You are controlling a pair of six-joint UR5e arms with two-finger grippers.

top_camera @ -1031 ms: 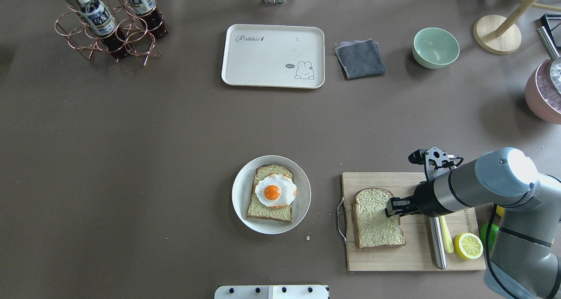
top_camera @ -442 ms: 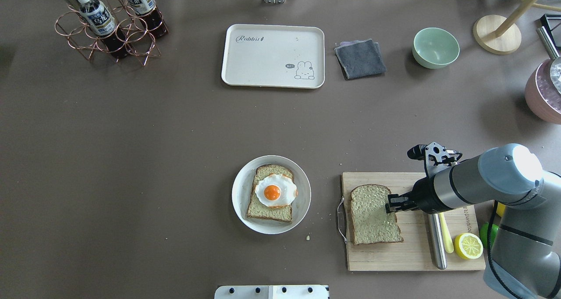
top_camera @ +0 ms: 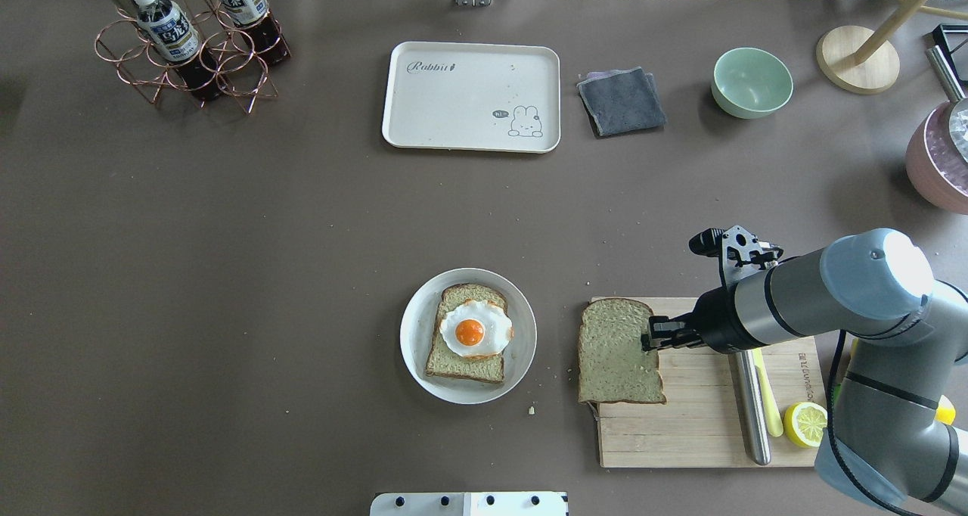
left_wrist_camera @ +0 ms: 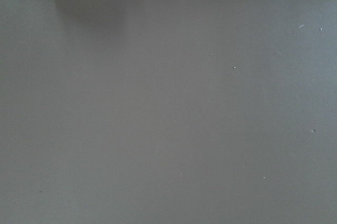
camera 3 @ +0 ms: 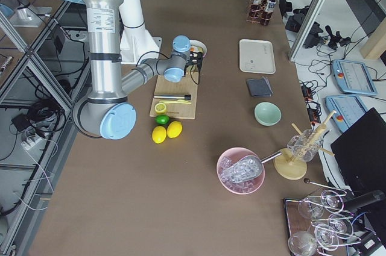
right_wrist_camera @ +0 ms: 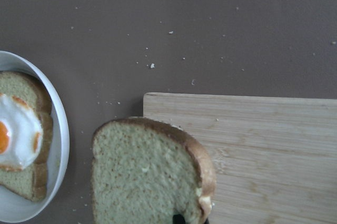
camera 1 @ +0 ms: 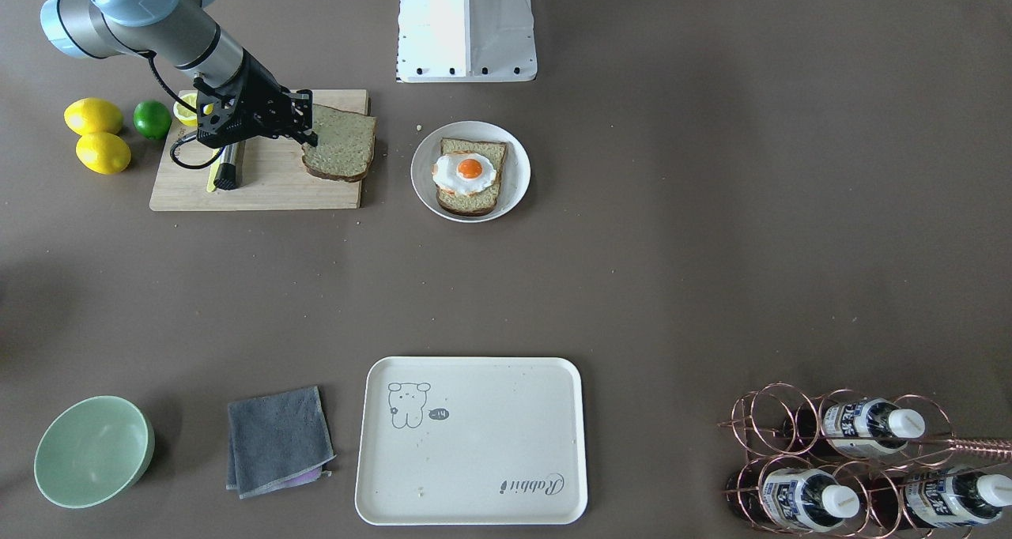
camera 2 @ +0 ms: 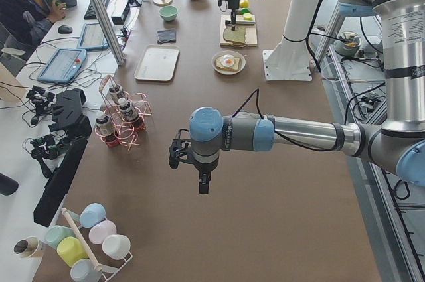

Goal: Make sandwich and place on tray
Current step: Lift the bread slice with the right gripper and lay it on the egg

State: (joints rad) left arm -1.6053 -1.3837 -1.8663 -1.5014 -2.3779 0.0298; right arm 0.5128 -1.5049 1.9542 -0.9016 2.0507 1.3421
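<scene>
My right gripper (top_camera: 649,340) is shut on the right edge of a greenish-tan bread slice (top_camera: 616,349) and holds it over the left edge of the wooden cutting board (top_camera: 711,425). The slice also shows in the right wrist view (right_wrist_camera: 142,176) and the front view (camera 1: 344,144). A second slice (top_camera: 463,368) topped with a fried egg (top_camera: 475,329) lies on a round white plate (top_camera: 412,334) to the left. The cream tray (top_camera: 469,96) lies at the far middle. My left gripper (camera 2: 202,186) shows only in the exterior left view, so I cannot tell whether it is open or shut.
A metal-handled tool (top_camera: 752,410), a yellow utensil and a lemon half (top_camera: 805,424) lie at the board's right end. Two lemons (camera 1: 93,116) and a lime (camera 1: 152,118) lie beyond it. A grey cloth (top_camera: 622,101), green bowl (top_camera: 752,82) and bottle rack (top_camera: 189,47) line the far side.
My right gripper has moved left and slightly away from the robot with the bread slice. The slice now overhangs the board's left edge, nearer the plate.
</scene>
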